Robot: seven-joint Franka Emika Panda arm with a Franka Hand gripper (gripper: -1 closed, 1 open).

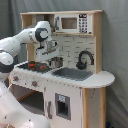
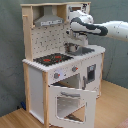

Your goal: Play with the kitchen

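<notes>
One kitchen (image 1: 65, 75) stood under and around my pincer (image 1: 48, 52), stiff and too heavy to lift, I judged, so I favoured its small pot (image 1: 56, 62) just below; my fingers' opening I couldn't tell.

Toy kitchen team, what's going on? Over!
Gripper above metal pot, fingers unclear. White and light-wood toy kitchen: oven door hanging open. Nothing blocking.
</notes>
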